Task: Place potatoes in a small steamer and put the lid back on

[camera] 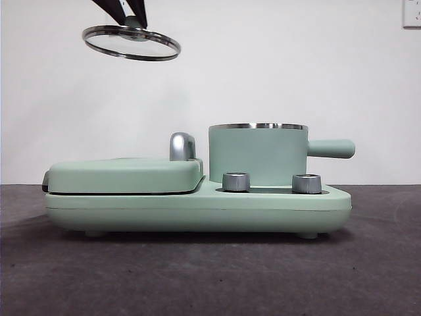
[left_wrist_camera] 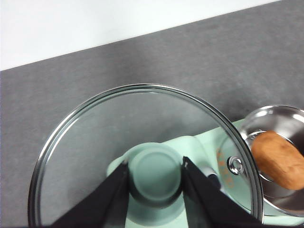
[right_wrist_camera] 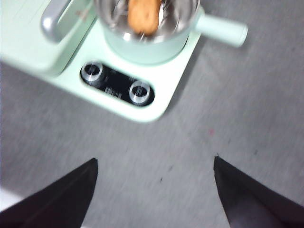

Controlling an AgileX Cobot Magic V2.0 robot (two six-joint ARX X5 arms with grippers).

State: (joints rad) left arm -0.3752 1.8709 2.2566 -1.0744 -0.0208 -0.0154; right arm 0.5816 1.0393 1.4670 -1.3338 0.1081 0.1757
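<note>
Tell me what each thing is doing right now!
potato: lying inside the small steamer.
small steamer: uncovered, standing on the green cooker.
lid: lifted in the air, off to the side of the steamer.
left gripper: shut on the lid's knob.
right gripper: open, holding nothing, above the table.
griddle cover: closed flat.

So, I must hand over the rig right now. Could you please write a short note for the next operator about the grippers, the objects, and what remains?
Left gripper: shut on the knob of the glass lid, held in the air above the griddle cover.
Right gripper: open, empty, over the table in front of the appliance.
Potato: already inside the small steamer.
Done: potato loaded.
Left: carry the lid over the steamer, lower it onto the rim, release.
</note>
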